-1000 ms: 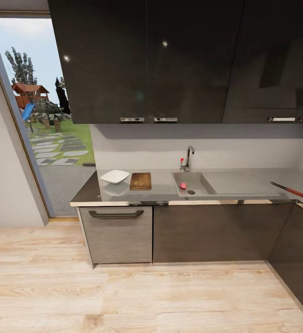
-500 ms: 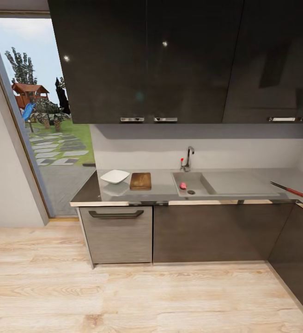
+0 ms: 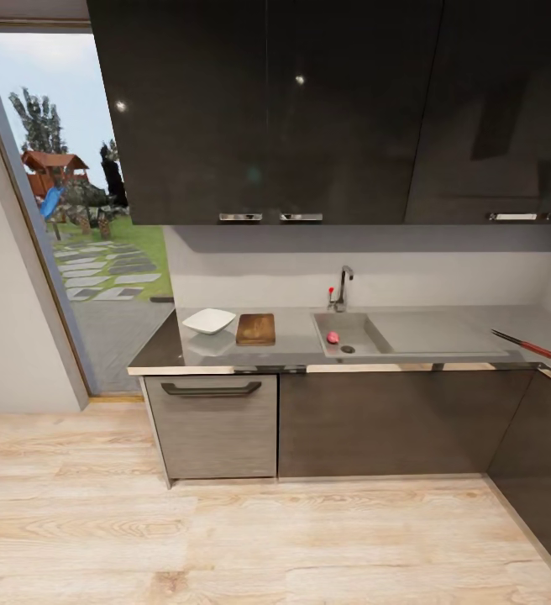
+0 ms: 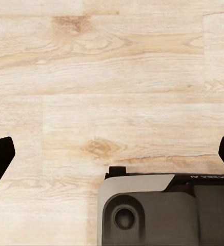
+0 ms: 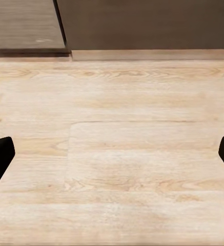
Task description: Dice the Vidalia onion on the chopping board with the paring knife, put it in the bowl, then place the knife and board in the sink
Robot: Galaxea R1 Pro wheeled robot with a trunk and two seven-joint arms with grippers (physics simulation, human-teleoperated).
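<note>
Fingers of L gripper [image 4: 112, 154] and R gripper [image 5: 112, 154] spread wide, empty, over wood floor [image 5: 117, 169]. Vidalia onion [image 3: 333, 338] in sink [image 3: 368, 323] basin by drain; chopping board [image 3: 256, 328] left of sink. Drive close, square to sink, before reaching

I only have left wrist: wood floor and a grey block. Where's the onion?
Observer: Head view: the Vidalia onion lies in the sink, beside the drain.
Operator: Knife?
Observer: The paring knife lies on the countertop, at the far right, past the drainboard.
Operator: Board and bowl?
Observer: The chopping board sits left of the sink; the bowl is just left of it.
Operator: Right gripper?
Observer: Right wrist view: open, fingertips wide apart over bare floor.
</note>
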